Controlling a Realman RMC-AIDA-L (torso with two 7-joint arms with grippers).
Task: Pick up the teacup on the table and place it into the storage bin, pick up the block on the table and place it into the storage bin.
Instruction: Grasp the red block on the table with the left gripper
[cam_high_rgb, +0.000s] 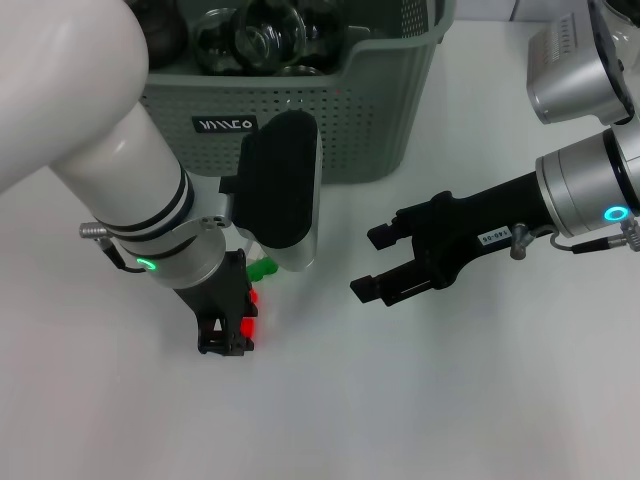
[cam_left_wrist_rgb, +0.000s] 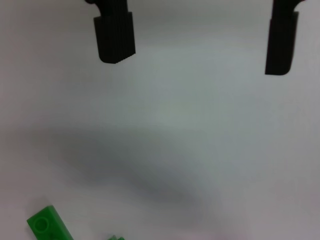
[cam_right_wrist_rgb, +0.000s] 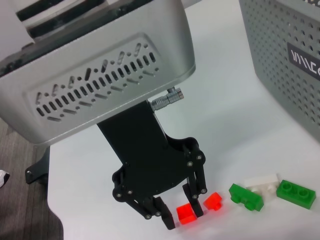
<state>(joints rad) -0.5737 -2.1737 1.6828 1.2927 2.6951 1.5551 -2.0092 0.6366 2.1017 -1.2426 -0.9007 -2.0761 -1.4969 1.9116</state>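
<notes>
My left gripper (cam_high_rgb: 225, 342) points down at the table, part open, with its fingers (cam_left_wrist_rgb: 115, 37) some way apart. In the left wrist view only bare table shows between them. In the right wrist view a red block (cam_right_wrist_rgb: 186, 214) lies right at those fingertips, and a second red block (cam_right_wrist_rgb: 213, 201) lies just beside it. Farther along lie a green block (cam_right_wrist_rgb: 246, 196), a white block (cam_right_wrist_rgb: 261, 182) and another green block (cam_right_wrist_rgb: 296, 193). The grey-green storage bin (cam_high_rgb: 400, 120) stands at the back with clear glassware (cam_high_rgb: 250, 35) inside; I cannot tell if that is the teacup. My right gripper (cam_high_rgb: 367, 264) hovers open at mid-table.
The left arm's thick white forearm and black wrist housing (cam_high_rgb: 280, 190) hang in front of the bin and hide most of the blocks in the head view. White table (cam_high_rgb: 420, 400) stretches to the front and right.
</notes>
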